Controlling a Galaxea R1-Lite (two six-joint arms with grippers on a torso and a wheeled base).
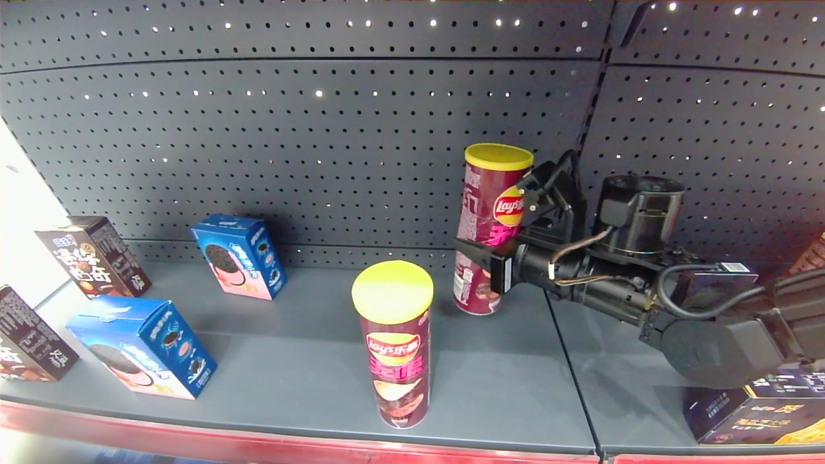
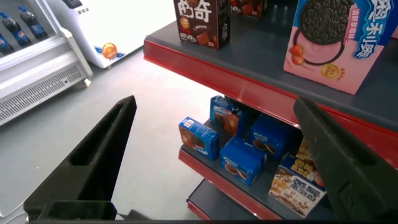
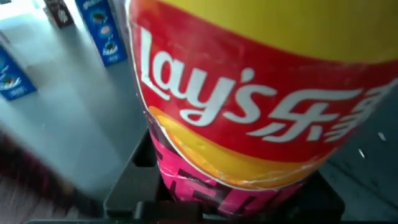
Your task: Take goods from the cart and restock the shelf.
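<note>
A maroon chip can (image 1: 491, 219) with a yellow lid stands a little tilted near the back of the grey shelf (image 1: 303, 348), its base at or just above the board. My right gripper (image 1: 488, 256) comes in from the right and is shut on the can's middle; the right wrist view has the can (image 3: 249, 106) close up, above the dark fingers (image 3: 134, 177). A second, identical chip can (image 1: 394, 341) stands upright near the shelf's front edge, free of the gripper. My left gripper (image 2: 211, 162) hangs open and holds nothing, out in front of the shelf above the floor.
Two blue cookie boxes (image 1: 242, 254) (image 1: 145, 345) and two dark boxes (image 1: 93, 254) (image 1: 29, 341) stand on the shelf's left part. A dark box (image 1: 760, 412) lies at the lower right under my arm. Pegboard wall behind. A lower shelf holds several blue boxes (image 2: 236, 149).
</note>
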